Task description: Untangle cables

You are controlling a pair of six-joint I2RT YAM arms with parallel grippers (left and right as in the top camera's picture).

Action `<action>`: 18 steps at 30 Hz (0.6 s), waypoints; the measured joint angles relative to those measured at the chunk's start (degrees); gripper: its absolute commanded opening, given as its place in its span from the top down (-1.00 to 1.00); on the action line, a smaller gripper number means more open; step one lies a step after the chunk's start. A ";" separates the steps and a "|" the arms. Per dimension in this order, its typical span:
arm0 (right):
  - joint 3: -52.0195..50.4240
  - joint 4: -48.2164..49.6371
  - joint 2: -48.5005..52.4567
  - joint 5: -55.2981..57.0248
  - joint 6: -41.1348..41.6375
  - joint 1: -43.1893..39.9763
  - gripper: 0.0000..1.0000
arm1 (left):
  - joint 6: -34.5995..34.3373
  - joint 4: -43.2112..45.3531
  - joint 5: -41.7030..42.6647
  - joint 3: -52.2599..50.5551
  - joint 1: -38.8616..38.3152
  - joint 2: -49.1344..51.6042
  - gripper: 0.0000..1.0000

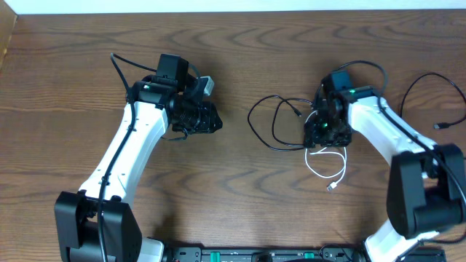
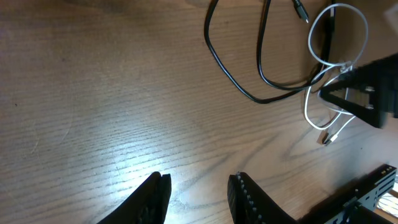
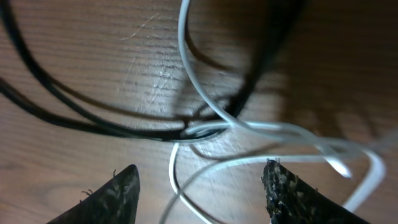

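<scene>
- The cables point(image 3: 205, 129) lie at 3 o'clock from the centre of the surface point(image 1: 233, 58). The white cable point(image 3: 184, 37) crosses the black cables point(image 3: 124, 130) in one knot.
- Right fingers point(image 3: 118, 193): released, spread either side of the knot, grasping nothing.
- Left fingers point(image 2: 155, 199): at 9 o'clock, well apart from the knot, partly spread, empty.
- Judgement: early stage. No strand in the knot is parted, so all the separating is left.

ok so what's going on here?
Two arms are at a cable tangle on the table. The right gripper hangs open, low over the spot where the white cable crosses the black cables, with nothing gripped. The left gripper hovers off to the side over bare wood, open and empty. The cables are not yet untangled.
</scene>
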 measured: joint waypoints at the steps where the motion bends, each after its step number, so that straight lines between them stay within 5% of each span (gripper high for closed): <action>1: -0.02 0.37 0.66 -0.26 0.09 0.17 -0.18 | 0.00 0.04 0.02 0.00 0.00 0.00 0.30; 6: -0.04 2.43 2.97 -1.11 1.57 1.27 -0.11 | 0.00 0.02 0.00 0.00 0.00 0.00 0.29; 12: -0.11 3.26 3.04 -1.90 5.01 2.62 0.39 | 0.00 0.04 0.00 0.00 0.00 0.00 0.29; 18: -0.66 3.45 3.08 -2.03 8.57 3.69 0.49 | 0.00 0.04 0.00 0.00 0.00 0.00 0.30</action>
